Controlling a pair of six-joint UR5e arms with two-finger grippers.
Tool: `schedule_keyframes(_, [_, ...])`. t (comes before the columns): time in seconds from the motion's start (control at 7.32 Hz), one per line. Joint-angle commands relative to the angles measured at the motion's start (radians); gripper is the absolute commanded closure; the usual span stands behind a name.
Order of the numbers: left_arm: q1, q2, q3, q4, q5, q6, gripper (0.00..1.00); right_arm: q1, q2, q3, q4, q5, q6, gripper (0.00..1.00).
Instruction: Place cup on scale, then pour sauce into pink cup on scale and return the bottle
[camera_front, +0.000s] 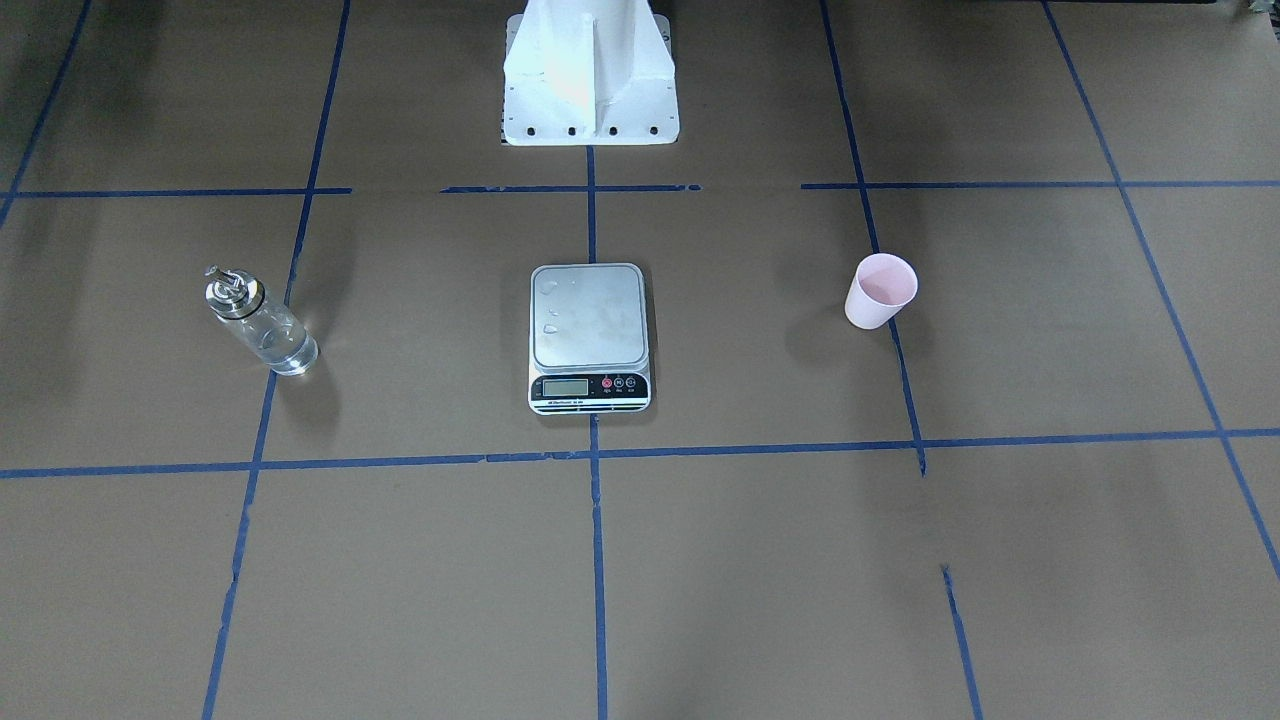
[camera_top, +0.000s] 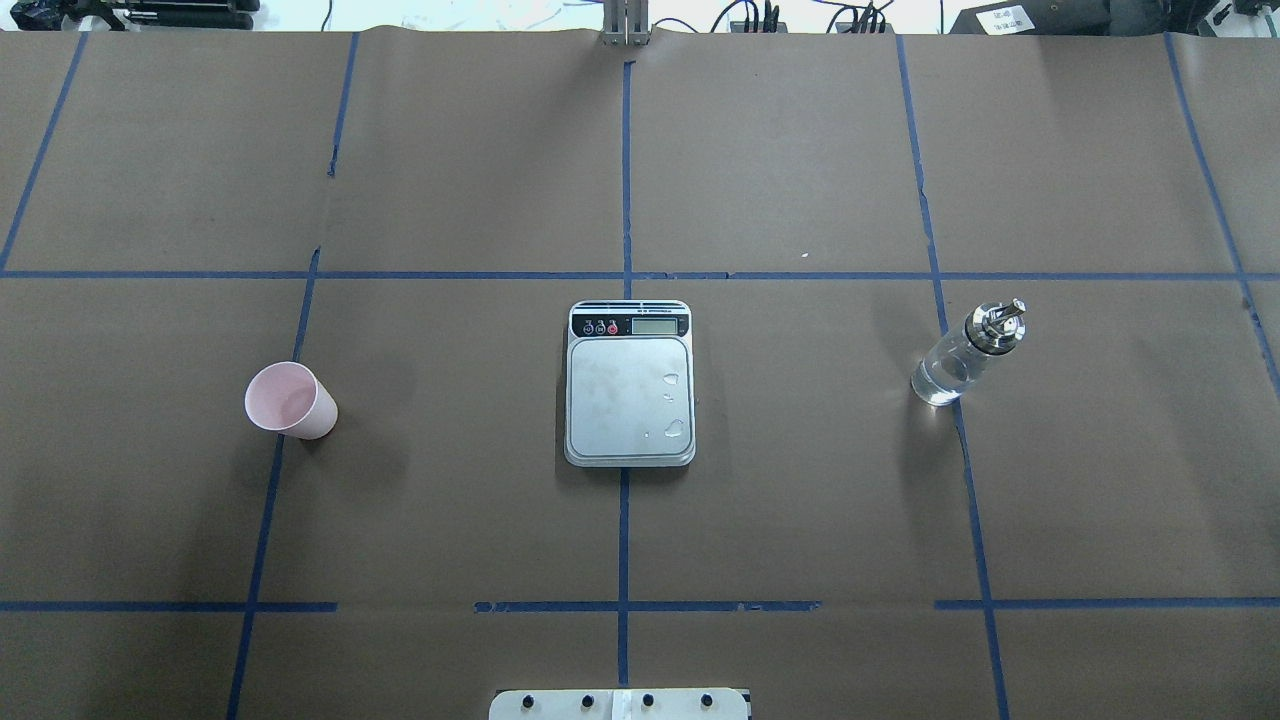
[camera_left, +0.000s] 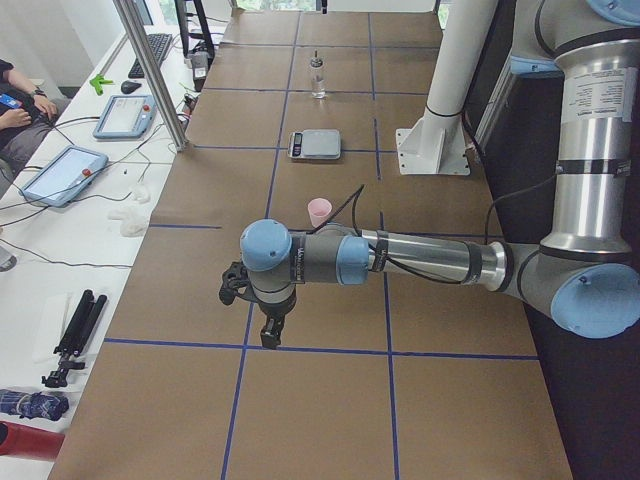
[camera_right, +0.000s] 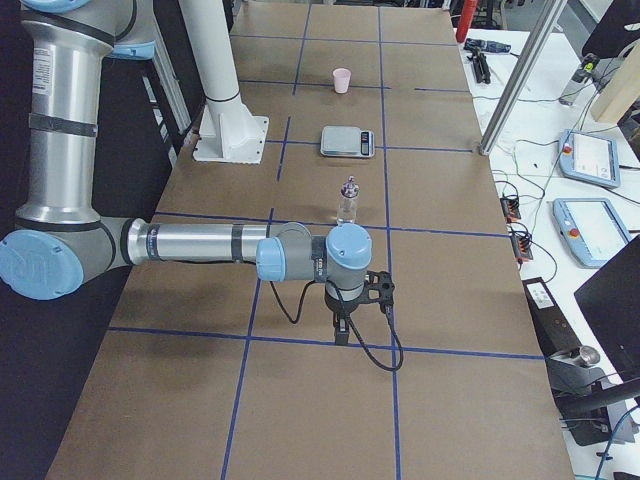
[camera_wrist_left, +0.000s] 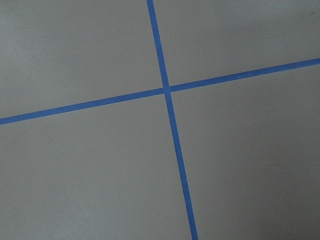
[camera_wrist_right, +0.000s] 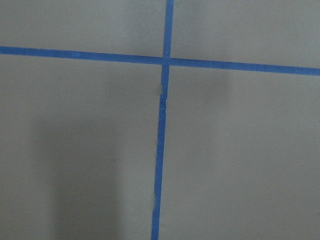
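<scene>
Two pincers: my left pincer (camera_left: 268, 338) and right pincer (camera_right: 341, 334) hang low over the table (camera_top: 450, 500); how far open, I cannot tell.
Cup (camera_top: 290, 400): on my left, well apart from the scale (camera_top: 630, 410).
Bottle (camera_top: 965, 355): upright, on my right.
Risk: a hard pinch may squash or tip the cup; the droplets (camera_top: 677, 428) on the platform may let it slide.

A robotics lab. Blue-jointed robot arms (camera_left: 430, 262) reach over a table (camera_top: 800, 150) papered brown and gridded with blue tape (camera_top: 625, 200). Teach pendants (camera_right: 590, 158) and cables (camera_right: 517, 232) lie on white side benches (camera_right: 600, 275).
</scene>
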Motion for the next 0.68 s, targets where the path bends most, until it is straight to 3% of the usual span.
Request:
schedule_keyframes(0.0, [0.000, 0.008, -0.015, -0.003, -0.004, 0.011, 0.00, -0.002, 0.000, -0.002, 0.000, 0.000, 0.001, 0.00])
schedule_keyframes(0.41, [0.003, 0.003, -0.053, -0.005, -0.005, 0.011, 0.00, -0.014, 0.006, 0.012, 0.000, 0.005, -0.002, 0.00])
schedule_keyframes(0.55, [0.006, 0.003, -0.059, -0.061, -0.002, 0.010, 0.00, -0.057, 0.009, 0.024, 0.032, 0.005, -0.002, 0.00])
